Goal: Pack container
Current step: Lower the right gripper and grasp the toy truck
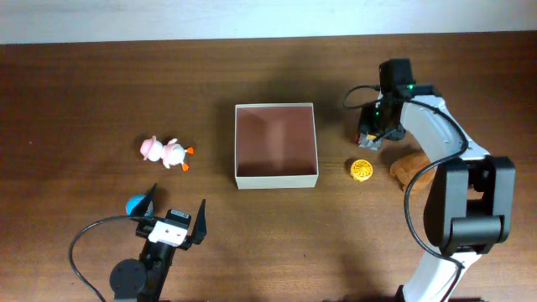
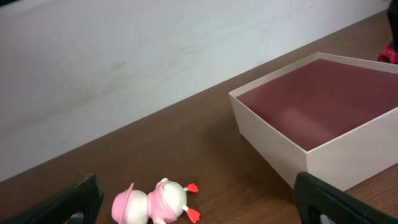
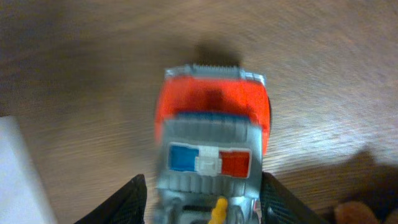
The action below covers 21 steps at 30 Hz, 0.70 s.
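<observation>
My right gripper (image 3: pixel 204 202) straddles the toy car (image 3: pixel 211 112), one finger each side, lined up for a pick. Can't tell if it's clamped. Left gripper (image 1: pixel 178 203) is wide open and empty, facing the pink duck toy. The container (image 1: pixel 276 179) sits mid-table, empty, within reach of both arms.

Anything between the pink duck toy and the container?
Nothing: in the overhead view, only bare table separates the pink duck toy from the container.
</observation>
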Each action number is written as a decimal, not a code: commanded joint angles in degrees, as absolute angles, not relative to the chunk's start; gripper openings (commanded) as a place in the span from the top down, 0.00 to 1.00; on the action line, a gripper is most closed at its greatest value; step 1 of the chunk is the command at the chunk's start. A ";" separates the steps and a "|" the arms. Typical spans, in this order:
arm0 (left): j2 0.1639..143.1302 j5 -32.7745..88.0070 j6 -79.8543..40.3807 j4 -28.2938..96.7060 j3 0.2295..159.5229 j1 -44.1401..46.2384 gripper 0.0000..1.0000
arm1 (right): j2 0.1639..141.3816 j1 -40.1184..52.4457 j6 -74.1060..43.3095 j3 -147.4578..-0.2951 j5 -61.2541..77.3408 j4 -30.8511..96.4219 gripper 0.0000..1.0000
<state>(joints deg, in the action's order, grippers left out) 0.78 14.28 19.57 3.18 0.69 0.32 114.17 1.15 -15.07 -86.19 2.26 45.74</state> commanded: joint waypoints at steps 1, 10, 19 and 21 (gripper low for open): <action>0.30 13.89 19.84 3.51 0.51 0.32 0.00 | 110.39 1.10 -10.20 -92.60 11.35 48.07 0.47; 0.30 13.89 19.84 3.51 0.51 0.32 0.00 | 109.75 1.10 -7.29 -101.86 18.70 55.16 0.47; 0.30 13.89 19.84 3.51 0.51 0.32 0.00 | 112.60 2.76 -3.18 -101.14 2.07 57.39 0.39; 0.30 13.89 19.84 3.51 0.51 0.32 0.00 | 113.93 3.27 -3.22 -101.14 2.07 57.69 0.35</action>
